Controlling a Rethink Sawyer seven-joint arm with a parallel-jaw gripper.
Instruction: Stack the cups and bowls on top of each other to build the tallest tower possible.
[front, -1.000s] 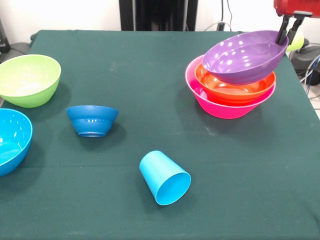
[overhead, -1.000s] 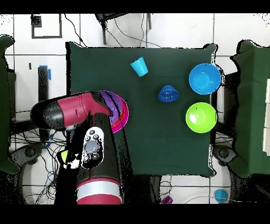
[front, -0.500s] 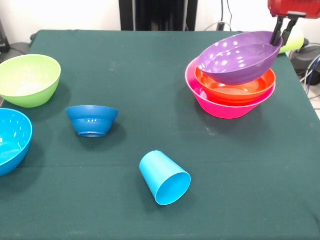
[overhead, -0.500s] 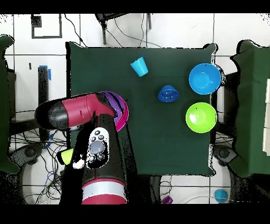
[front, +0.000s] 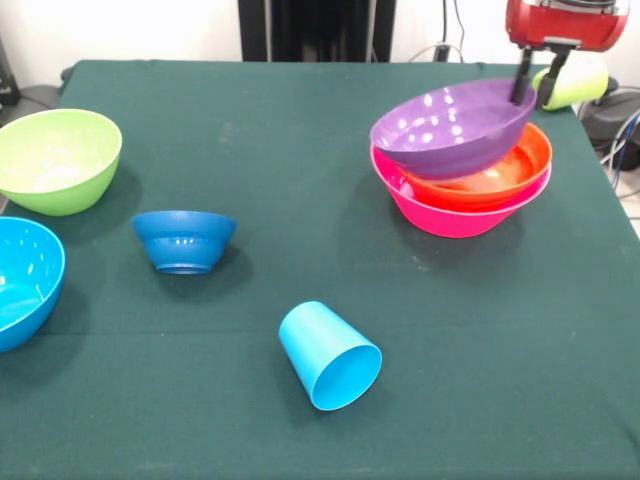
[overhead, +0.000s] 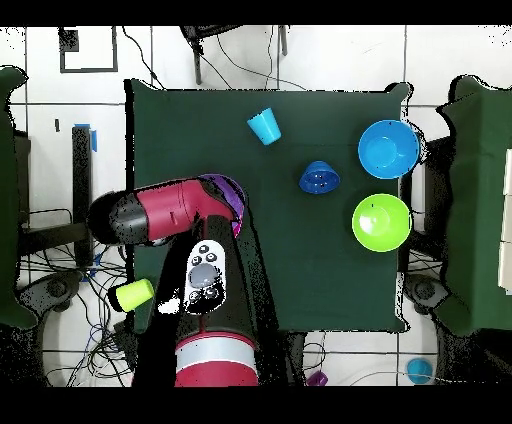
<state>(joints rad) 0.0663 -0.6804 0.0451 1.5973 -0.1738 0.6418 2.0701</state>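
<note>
My gripper is shut on the far right rim of the purple bowl, one finger inside and one outside. The purple bowl tilts, resting on the orange bowl, which sits in the pink bowl; these form the tower. In the overhead view my arm covers most of the tower, with only part of the purple bowl showing. The sky blue cup lies on its side near the front. The yellow-green cup lies across the table's edge beyond the tower. The small orange bowl is partly in view.
A lime green bowl, a sky blue bowl and a small dark blue bowl stand on the left of the green table. The overhead view shows the yellow-green cup across the table's edge.
My gripper has moved left in the front view with the purple bowl, sliding it further over the orange and pink bowls. The other bowls and cups have not moved.
</note>
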